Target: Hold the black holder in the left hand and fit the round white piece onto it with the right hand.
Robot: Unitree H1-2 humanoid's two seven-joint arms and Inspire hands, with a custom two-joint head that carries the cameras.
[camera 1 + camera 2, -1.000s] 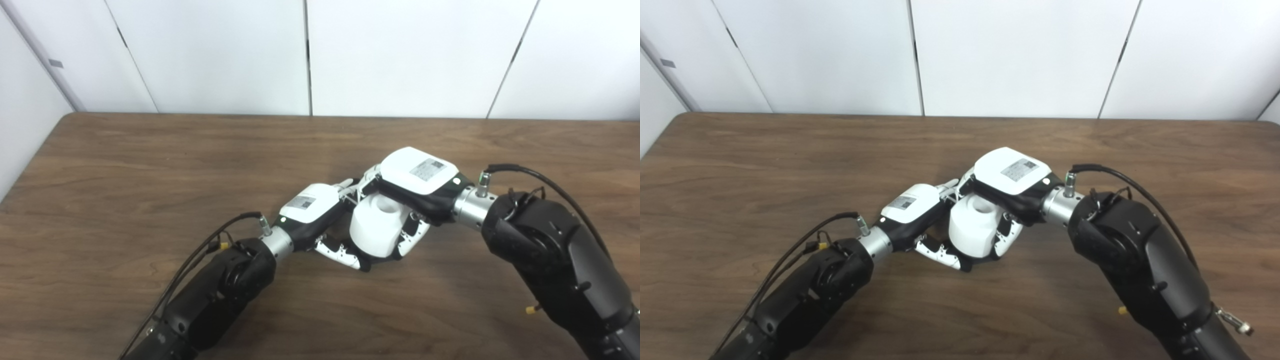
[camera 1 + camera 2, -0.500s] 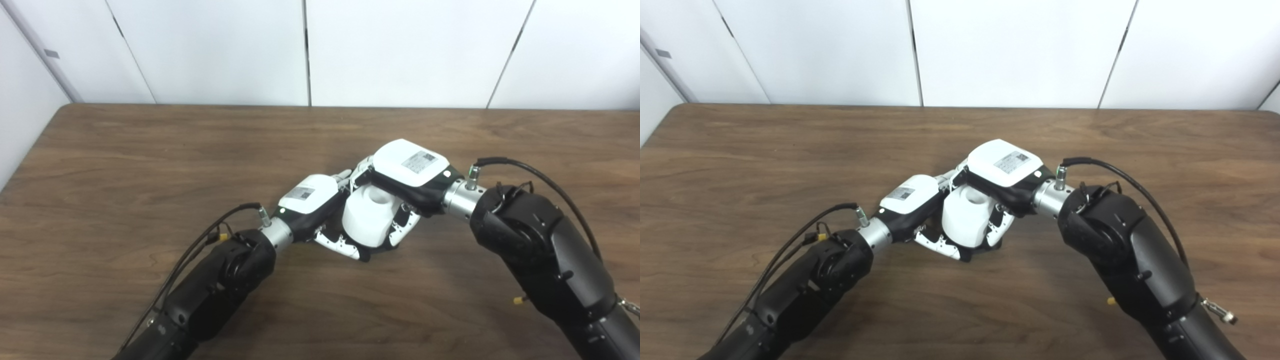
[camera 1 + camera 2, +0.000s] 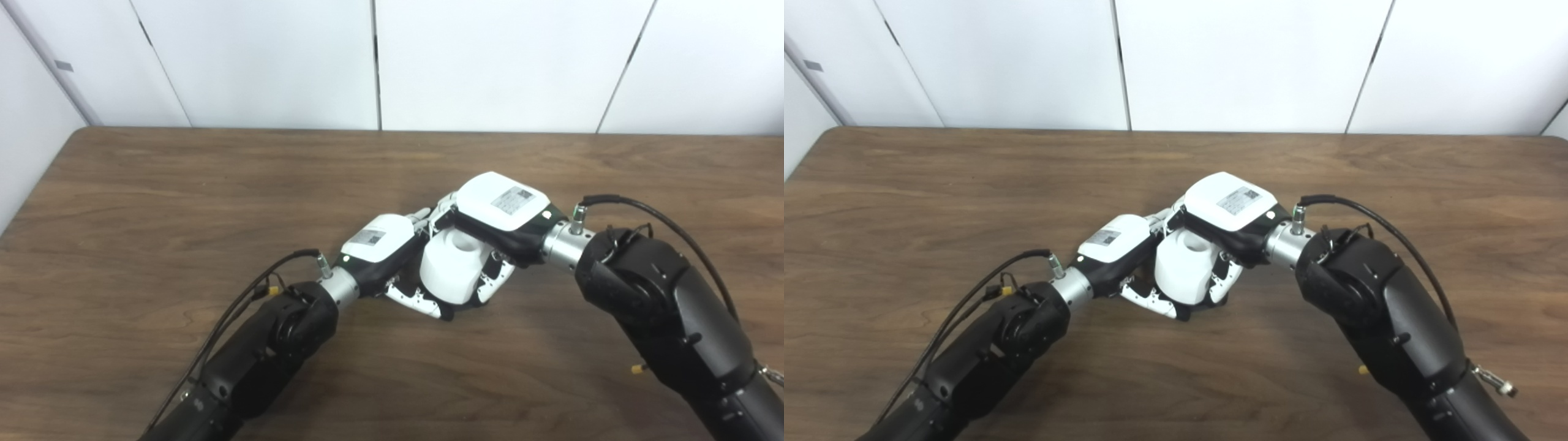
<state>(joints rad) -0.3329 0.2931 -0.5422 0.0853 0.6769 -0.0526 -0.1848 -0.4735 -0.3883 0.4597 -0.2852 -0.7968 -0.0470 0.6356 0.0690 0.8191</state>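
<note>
Almost nothing has moved over the last half second: both hands and the white piece sit where they were, and only the right hand has crept down a hair. The bigger shift a full second back looks like the head cameras tilting, since the whole table edge slid too.

Both hands meet low over the middle of the wooden table (image 3: 184, 184). The right hand (image 3: 499, 211) arches over the round white piece (image 3: 451, 272) from above and behind, its fingers (image 3: 497, 282) curled down the piece's right side, so it is grasping the piece. The left hand (image 3: 383, 245) comes in from the left with its fingers (image 3: 416, 302) wrapped under and around the bottom of the white piece. A sliver of the black holder (image 3: 447, 313) shows at the fingertips, beneath the piece; most of it is hidden, so the left hand appears to be clasped on it, but the grip itself is not visible.

As for progress, the white piece sits directly over the holder, touching or nearly so, with its hollowed top facing up. Judging by that, alignment is done and the fit is under way or just about seated. Whether it has gone fully home cannot be told from here. Left to do, probably: a final press down and letting go with the right hand.
</note>
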